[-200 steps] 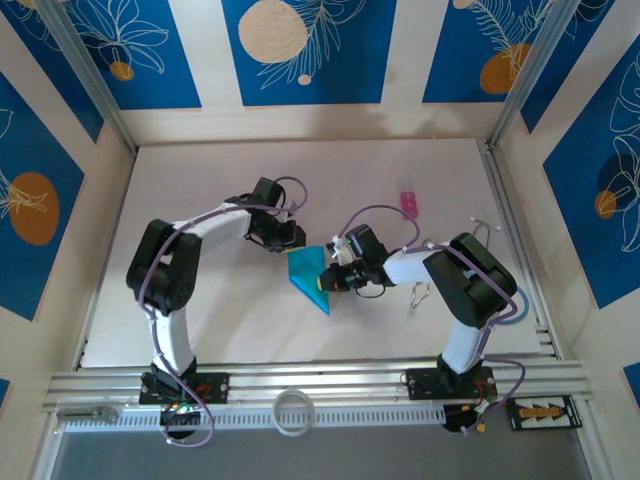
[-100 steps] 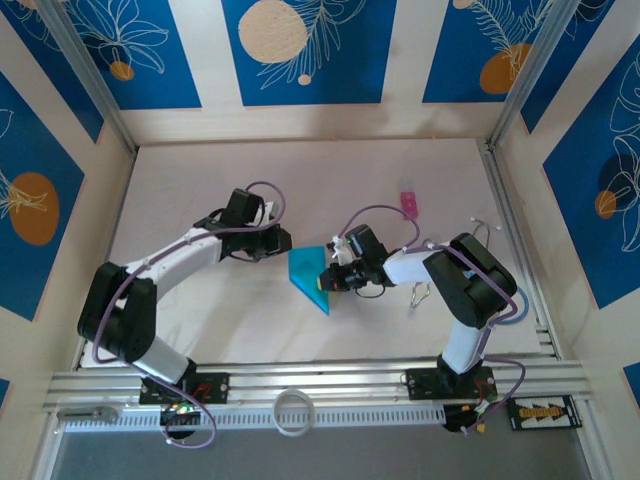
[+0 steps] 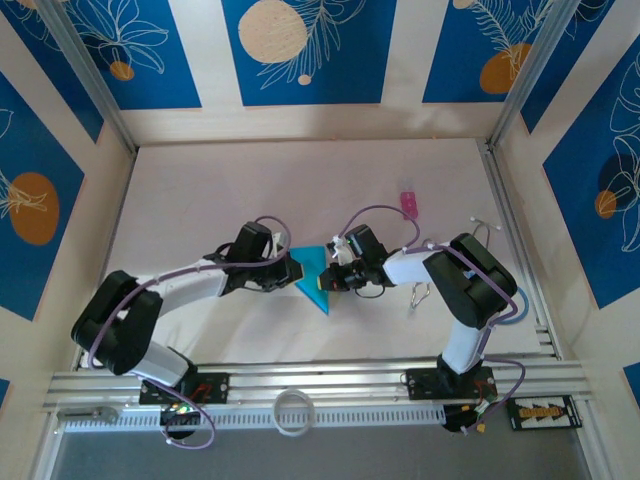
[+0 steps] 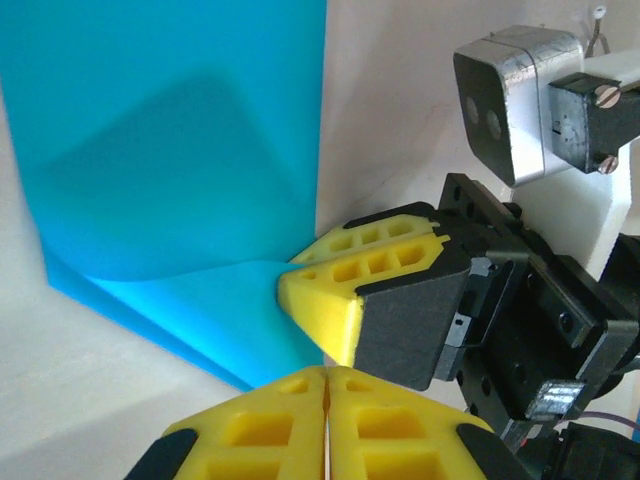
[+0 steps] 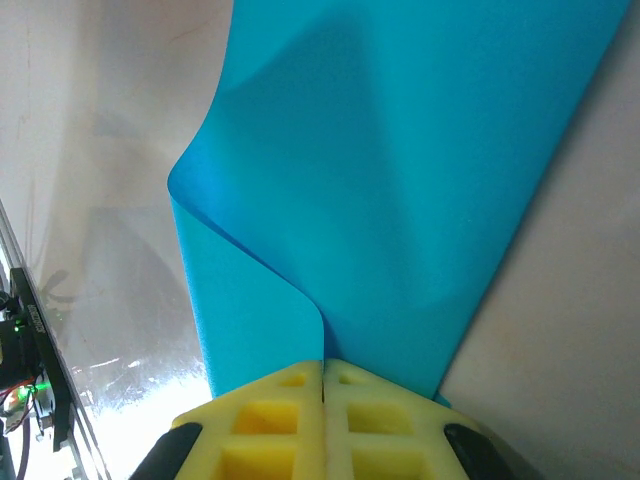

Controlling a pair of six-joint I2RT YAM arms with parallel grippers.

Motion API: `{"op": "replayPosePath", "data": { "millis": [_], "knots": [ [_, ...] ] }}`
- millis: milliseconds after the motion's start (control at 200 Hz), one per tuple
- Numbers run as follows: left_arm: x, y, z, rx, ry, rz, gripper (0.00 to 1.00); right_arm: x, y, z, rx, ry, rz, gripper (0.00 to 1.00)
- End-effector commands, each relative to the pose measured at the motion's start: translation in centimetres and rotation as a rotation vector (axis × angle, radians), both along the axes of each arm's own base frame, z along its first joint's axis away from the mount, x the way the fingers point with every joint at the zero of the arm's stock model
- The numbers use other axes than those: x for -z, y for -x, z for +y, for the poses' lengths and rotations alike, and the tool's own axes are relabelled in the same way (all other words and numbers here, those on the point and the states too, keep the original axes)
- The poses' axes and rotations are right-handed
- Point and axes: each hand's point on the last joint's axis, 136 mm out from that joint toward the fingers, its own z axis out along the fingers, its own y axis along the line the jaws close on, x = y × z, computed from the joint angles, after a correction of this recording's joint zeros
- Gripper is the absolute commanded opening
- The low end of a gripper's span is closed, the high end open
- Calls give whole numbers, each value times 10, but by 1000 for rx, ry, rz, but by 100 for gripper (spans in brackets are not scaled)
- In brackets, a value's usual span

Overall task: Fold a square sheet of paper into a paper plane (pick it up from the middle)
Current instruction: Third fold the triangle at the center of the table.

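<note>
One cyan sheet (image 3: 312, 272) on white table (image 3: 200, 190)

Smooth paper sheet (image 5: 400, 150) (matt finish), table (image 3: 200, 190) — matt

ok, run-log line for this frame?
square sheet of paper: folded to a point, flap curled | right gripper: shut on it | left gripper: shut at its edge, hold unclear

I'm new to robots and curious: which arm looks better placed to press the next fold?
Probably left: the left gripper, shut, sits at the edge of the sheet, while the right gripper is clamped on it, anchoring it.
</note>
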Motion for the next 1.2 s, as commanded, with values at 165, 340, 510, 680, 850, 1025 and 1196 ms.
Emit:
{"op": "replayPosePath", "data": {
  "millis": [165,340,510,680,850,1025,1196],
  "knots": [
    [12,-1,-12,3,28,26,7,16,7,-10,14,68,25,2],
    [23,3,-16,12,43,57,4,17,7,-12,13,72,27,2],
    [30,7,-17,7,47,78,0,18,8,-12,12,77,27,2],
    [34,9,-17,4,54,93,0,18,7,-13,12,81,22,2],
    [42,10,-17,11,36,100,0,20,8,-14,11,86,28,2],
    [56,12,-13,3,0,110,0,20,9,-13,7,83,32,2],
    [70,16,-7,-4,-35,126,0,18,9,-12,2,76,31,2]
  ]
}}
